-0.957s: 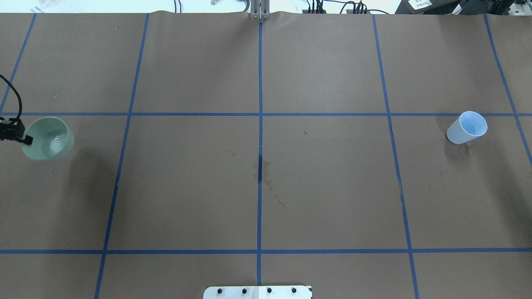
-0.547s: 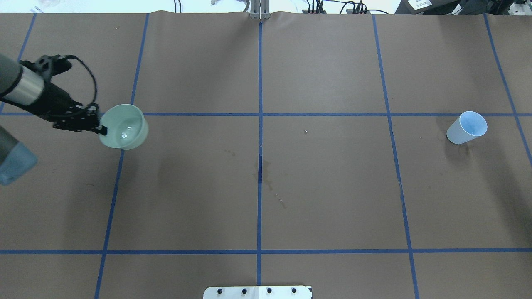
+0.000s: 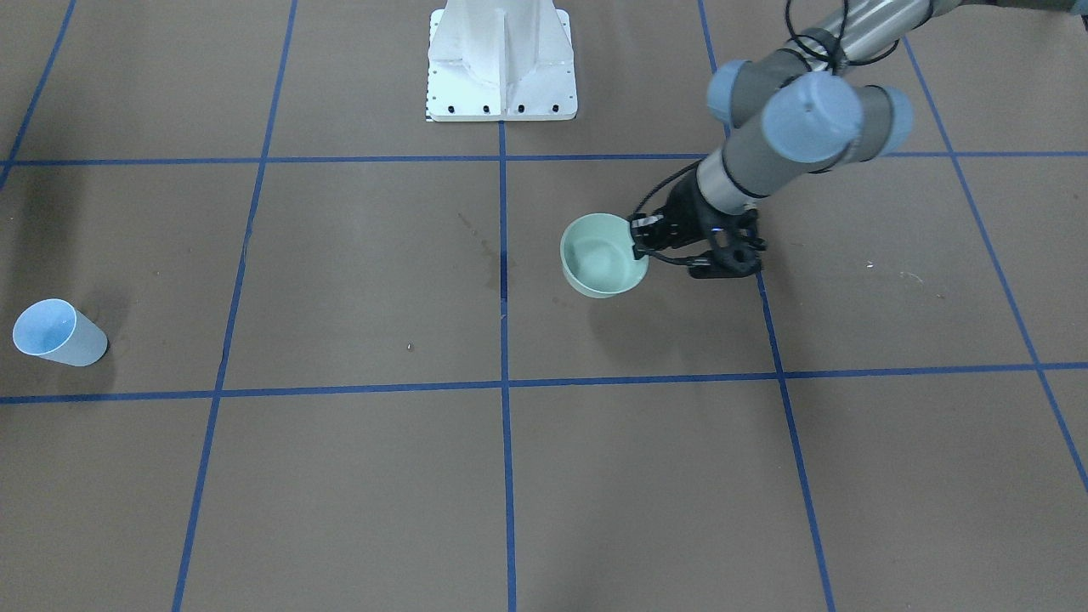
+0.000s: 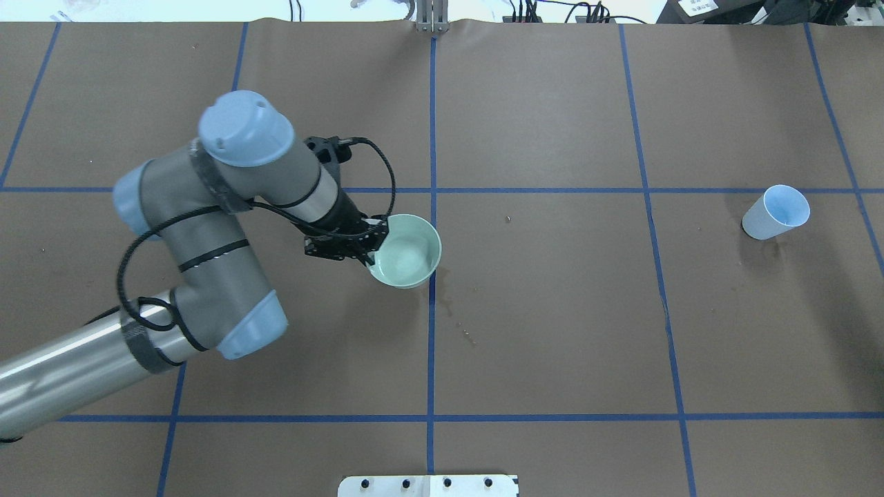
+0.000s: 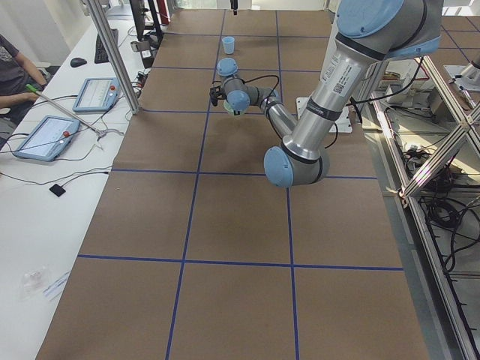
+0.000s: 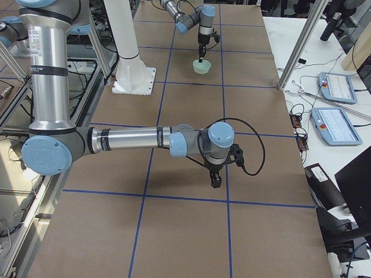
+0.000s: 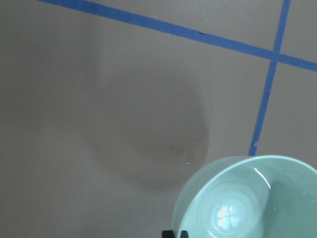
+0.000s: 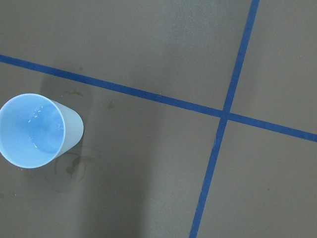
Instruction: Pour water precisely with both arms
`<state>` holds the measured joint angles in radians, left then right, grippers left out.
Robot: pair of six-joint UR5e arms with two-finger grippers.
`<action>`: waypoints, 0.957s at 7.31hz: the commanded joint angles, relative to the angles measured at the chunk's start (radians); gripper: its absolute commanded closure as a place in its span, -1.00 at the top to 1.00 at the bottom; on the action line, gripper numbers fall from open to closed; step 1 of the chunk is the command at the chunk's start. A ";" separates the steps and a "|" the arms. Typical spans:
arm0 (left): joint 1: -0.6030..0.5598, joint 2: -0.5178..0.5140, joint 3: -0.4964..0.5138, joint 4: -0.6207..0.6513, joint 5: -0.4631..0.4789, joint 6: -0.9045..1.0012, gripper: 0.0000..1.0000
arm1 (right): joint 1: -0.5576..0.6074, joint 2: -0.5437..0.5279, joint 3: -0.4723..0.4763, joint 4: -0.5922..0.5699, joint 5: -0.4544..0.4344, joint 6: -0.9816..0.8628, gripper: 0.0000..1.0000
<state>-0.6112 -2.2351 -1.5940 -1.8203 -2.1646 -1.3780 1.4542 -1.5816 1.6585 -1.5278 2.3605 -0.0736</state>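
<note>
While the left gripper (image 4: 373, 241) pinches the rim of a smooth, round mint-green bowl (image 4: 409, 252) between its two black fingers, one inside the wall and one outside, it holds the bowl clear of the table (image 4: 552, 331). A soft round shadow lies on the paper beside it. The water (image 7: 225, 216) sits in the bottom of the bowl, a shallow clear pool that shows only as a bright glint and a faint ring. The left arm (image 4: 207, 262), made of grey metal tubes with pale blue domed joint caps and a looping black cable, reaches in to the table's middle. The bowl's edge just overlaps the central blue tape line (image 4: 432, 138).

Matte brown paper covers the table, marked into large squares by blue tape and faintly stained near the centre. A pale blue tapered cup (image 4: 777, 210) with a glossy inside stands well apart, far out on the robot's right side. The right arm (image 6: 133, 140) stretches low over the paper with the right gripper (image 6: 215, 179) pointing down; I cannot tell whether its fingers are spread or pressed together. A white bolted pedestal (image 3: 501, 51) stands at the robot's edge.
</note>
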 commanded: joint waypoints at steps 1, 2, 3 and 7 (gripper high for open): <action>0.044 -0.086 0.089 0.029 0.043 -0.001 -1.00 | 0.000 0.000 0.000 0.000 -0.001 0.000 0.99; 0.051 -0.089 0.098 0.029 0.043 -0.003 -1.00 | 0.000 0.000 0.000 0.000 -0.001 0.000 0.99; 0.054 -0.095 0.107 0.029 0.043 0.000 -1.00 | 0.000 0.000 0.000 0.000 -0.001 0.000 0.99; 0.056 -0.093 0.123 0.029 0.057 0.002 -0.73 | 0.000 0.000 0.000 0.000 -0.001 0.000 0.99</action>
<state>-0.5561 -2.3290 -1.4789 -1.7917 -2.1104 -1.3763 1.4542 -1.5815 1.6582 -1.5278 2.3593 -0.0737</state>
